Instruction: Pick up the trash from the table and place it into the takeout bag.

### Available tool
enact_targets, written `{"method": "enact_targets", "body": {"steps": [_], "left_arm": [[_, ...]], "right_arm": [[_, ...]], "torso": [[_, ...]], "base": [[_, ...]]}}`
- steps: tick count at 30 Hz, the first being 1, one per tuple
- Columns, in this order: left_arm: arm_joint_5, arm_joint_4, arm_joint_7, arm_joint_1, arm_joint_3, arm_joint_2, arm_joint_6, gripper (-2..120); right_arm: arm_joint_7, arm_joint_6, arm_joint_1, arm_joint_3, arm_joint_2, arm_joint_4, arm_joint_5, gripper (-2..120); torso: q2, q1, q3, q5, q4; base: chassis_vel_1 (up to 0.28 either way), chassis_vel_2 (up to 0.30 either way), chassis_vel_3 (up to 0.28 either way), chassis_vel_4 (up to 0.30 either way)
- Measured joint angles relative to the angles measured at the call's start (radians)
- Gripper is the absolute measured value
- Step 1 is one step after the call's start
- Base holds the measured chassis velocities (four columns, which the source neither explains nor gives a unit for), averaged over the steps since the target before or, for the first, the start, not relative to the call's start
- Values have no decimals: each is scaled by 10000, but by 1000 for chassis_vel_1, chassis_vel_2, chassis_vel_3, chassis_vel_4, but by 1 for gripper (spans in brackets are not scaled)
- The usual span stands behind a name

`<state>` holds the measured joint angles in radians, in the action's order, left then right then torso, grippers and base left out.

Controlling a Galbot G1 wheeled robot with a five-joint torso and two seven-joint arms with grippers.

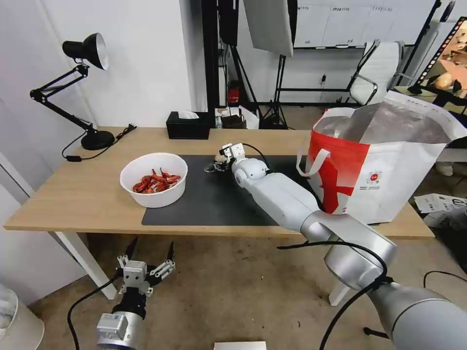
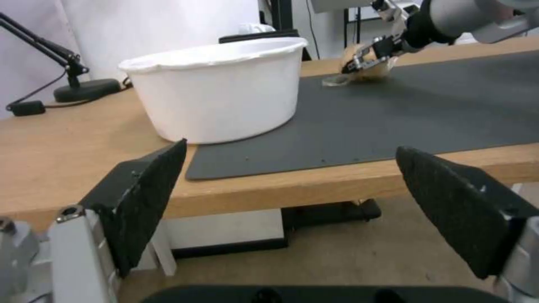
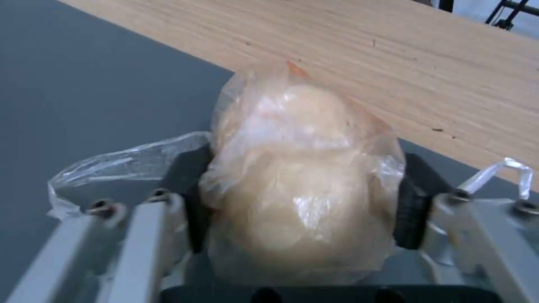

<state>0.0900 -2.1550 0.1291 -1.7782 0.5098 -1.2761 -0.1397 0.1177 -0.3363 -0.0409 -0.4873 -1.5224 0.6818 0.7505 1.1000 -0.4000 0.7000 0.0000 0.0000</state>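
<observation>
Grasp step in hand: right tool (image 1: 219, 163) reached out over the far middle of the dark mat (image 1: 214, 204), pads (image 3: 412, 202) pressed against both sides of a beige lump in thin clear plastic (image 3: 300, 185), still closing on it. Lump low at the mat, near the mat's far edge; lifted or resting, cannot tell. Loose plastic flaps trailing to either side of the tool.

Left tool (image 1: 150, 253) parked low below the near edge of the surface (image 1: 73, 194), fingers spread wide, released, holding nothing.

White bowl of red shells (image 1: 154, 179) sitting left of the lump, straddling the mat's left edge, untouched. Takeout bag (image 1: 374, 160) upright at the right end of the surface, mouth open, foil lining showing, well apart from the lump.

Next move, by judgement: raise the lump clear, carry right and high enough to pass the bag's tall rim, release above the opening. Risk: slippery film sliding between the pads.
</observation>
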Motion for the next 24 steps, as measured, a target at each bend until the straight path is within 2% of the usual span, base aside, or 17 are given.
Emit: {"method": "enact_targets", "body": {"steps": [2,4,7,8,10,11,13,14,16,18,20,21,24], "left_arm": [[-23,-4,2,-16,-6,-7,0,100],[-33,-15,4,-23,-10,-8,0,100],[-45,-92,9,-33,-17,-9,-1,100],[-45,-92,9,-33,-17,-9,-1,100],[-48,-168,10,-40,-16,-2,-1,100],[-48,-168,10,-40,-16,-2,-1,100],[-50,-235,13,-68,-15,0,-1,100],[-50,-235,13,-68,-15,0,-1,100],[-77,-286,17,-77,-56,-17,-12,100],[-83,-293,18,-89,-63,-27,-17,100],[-114,-318,21,-102,-145,-48,-32,100],[-114,-318,21,-102,-145,-48,-32,100],[-151,-320,20,-103,-218,-41,-54,100]], "right_arm": [[35,-1,-35,-3,106,195,131,44],[85,14,-71,15,173,343,197,41],[535,266,-364,154,782,1621,409,26],[535,266,-364,154,782,1621,409,26],[1316,565,-758,264,1616,3587,253,18],[1316,565,-758,264,1616,3587,253,18],[2495,722,-1229,494,2642,5690,-123,10],[2495,722,-1229,494,2642,5690,-123,10],[3547,818,-1612,853,3560,7737,-212,7],[3739,846,-1688,943,3769,8124,-208,7],[4478,952,-1931,1444,4657,9603,-93,7],[4478,952,-1931,1444,4657,9603,-93,7],[5485,690,-2006,2149,5758,10781,52,7]], "torso": [[0,0,0,0,0],[0,0,0,0,0],[-1,0,0,0,1],[-1,0,0,0,1],[-1,-1,0,3,4],[-1,-1,0,3,4],[-1,1,-1,5,-6],[-1,1,-1,5,-6],[1,2,-3,3,-4],[1,2,-3,2,-4],[0,2,-1,4,1],[0,2,-1,4,1],[0,2,-1,6,0]], "base": [[0,0,0,0],[0,0,0,0],[0,0,0,0],[0,0,0,0],[0,0,0,0],[0,0,0,0],[0,0,0,0],[0,0,0,0],[0,0,0,0],[0,0,0,0],[0,0,0,0],[0,0,0,0],[0,0,0,0]]}}
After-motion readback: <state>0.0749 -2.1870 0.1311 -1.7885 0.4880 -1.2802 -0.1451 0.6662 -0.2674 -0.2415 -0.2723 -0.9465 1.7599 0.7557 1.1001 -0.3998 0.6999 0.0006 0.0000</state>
